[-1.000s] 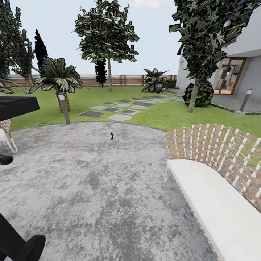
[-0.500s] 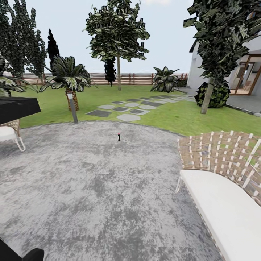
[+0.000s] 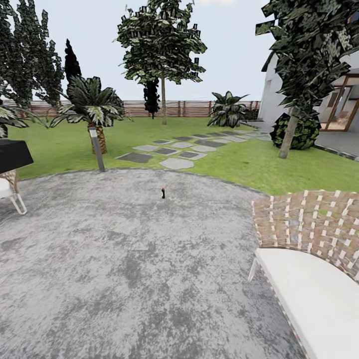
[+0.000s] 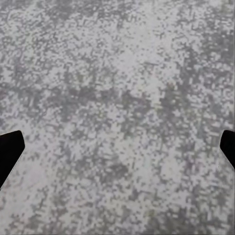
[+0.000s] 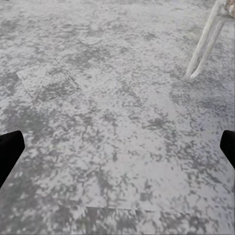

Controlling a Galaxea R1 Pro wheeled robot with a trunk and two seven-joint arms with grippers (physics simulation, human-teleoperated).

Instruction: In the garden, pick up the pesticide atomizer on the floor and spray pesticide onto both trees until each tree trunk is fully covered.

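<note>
The pesticide atomizer (image 3: 163, 192) stands upright on the floor (image 3: 124, 259), centre of the head view. It looks light and stiff; grip the body. Both jaws are wide, empty.

Grey paving (image 3: 124, 269), lawn (image 3: 239, 162), slat fence (image 3: 149, 108), white sofa (image 3: 309, 294) at R

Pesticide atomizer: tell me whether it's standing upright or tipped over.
Upright, as far as can be told: the pesticide atomizer shows as a small vertical dark shape on the floor, red head uppermost.
</note>
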